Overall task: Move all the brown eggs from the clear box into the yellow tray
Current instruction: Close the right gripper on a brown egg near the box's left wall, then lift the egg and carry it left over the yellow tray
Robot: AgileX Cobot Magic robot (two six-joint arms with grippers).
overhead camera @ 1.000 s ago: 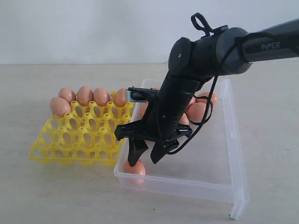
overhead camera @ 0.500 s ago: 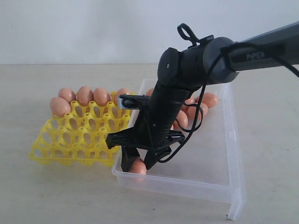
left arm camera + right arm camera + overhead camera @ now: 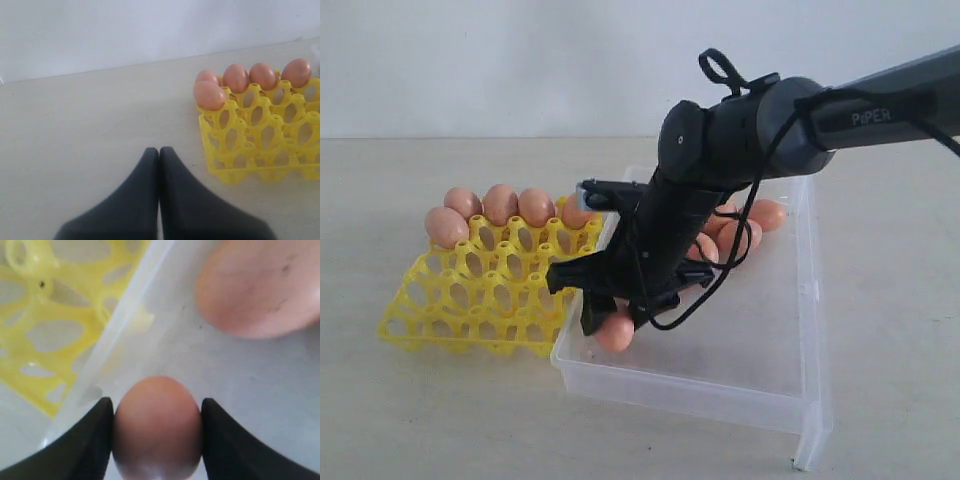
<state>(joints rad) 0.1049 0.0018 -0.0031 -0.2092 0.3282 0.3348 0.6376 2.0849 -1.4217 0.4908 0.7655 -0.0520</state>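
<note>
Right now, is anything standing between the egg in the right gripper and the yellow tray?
Only the low side wall of the clear box. The egg gripped by the right gripper is just inside that wall, and the yellow tray lies right beyond it. The tray's nearer cups look empty.

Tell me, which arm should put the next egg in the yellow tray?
The right one, I think. The right claw grips a brown egg at the clear box edge, right beside the yellow tray. The left claw is shut, empty, over bare table.
</note>
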